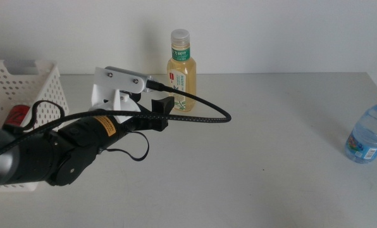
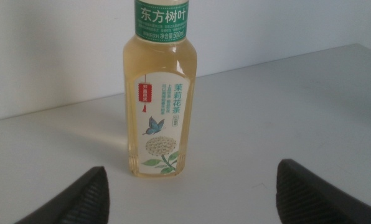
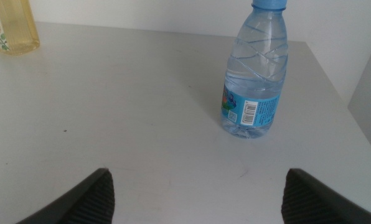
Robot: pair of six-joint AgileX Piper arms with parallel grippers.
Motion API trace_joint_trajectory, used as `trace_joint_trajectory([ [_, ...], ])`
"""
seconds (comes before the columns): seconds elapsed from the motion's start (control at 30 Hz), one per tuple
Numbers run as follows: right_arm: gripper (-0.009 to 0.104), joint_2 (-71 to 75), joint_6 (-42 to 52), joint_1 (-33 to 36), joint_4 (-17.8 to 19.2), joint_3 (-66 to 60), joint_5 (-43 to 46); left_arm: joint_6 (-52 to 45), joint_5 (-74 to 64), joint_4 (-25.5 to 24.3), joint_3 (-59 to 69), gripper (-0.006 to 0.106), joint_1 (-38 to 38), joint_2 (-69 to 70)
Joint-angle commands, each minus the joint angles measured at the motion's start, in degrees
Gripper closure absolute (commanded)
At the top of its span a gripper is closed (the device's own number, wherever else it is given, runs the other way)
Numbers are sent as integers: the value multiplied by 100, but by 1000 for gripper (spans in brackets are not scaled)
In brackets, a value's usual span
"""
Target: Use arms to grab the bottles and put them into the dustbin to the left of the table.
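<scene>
A clear bottle of yellow tea [image 1: 181,71] with a green-white label stands upright at the back of the table [image 1: 252,164]. My left gripper [image 1: 160,113] reaches in from the left and hovers just in front of it. In the left wrist view the tea bottle [image 2: 160,106] stands beyond the left gripper [image 2: 192,168], whose jaws are open and apart from it. A blue-labelled water bottle [image 1: 369,133] stands at the table's right edge. In the right wrist view the water bottle [image 3: 254,81] is ahead of the open, empty right gripper [image 3: 198,174]. The white dustbin [image 1: 24,79] sits at far left.
A red thing [image 1: 18,116] shows at the dustbin's side, partly covered by my left arm; I cannot tell whether it lies inside. A thick black cable [image 1: 201,111] loops from the left arm over the table. The tea bottle's base [image 3: 11,28] shows in the right wrist view.
</scene>
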State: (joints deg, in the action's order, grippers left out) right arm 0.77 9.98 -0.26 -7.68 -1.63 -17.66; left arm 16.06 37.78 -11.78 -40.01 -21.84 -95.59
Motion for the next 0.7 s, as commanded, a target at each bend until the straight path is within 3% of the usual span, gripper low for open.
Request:
trace_joint_trajectory([
  [0.0,17,126,68,-38,32,52,430,99,478,-14,-432,10,-51,-28],
  [0.67,17,126,68,-38,32,52,430,99,-77,-97,-2537,11,-39,-1576],
])
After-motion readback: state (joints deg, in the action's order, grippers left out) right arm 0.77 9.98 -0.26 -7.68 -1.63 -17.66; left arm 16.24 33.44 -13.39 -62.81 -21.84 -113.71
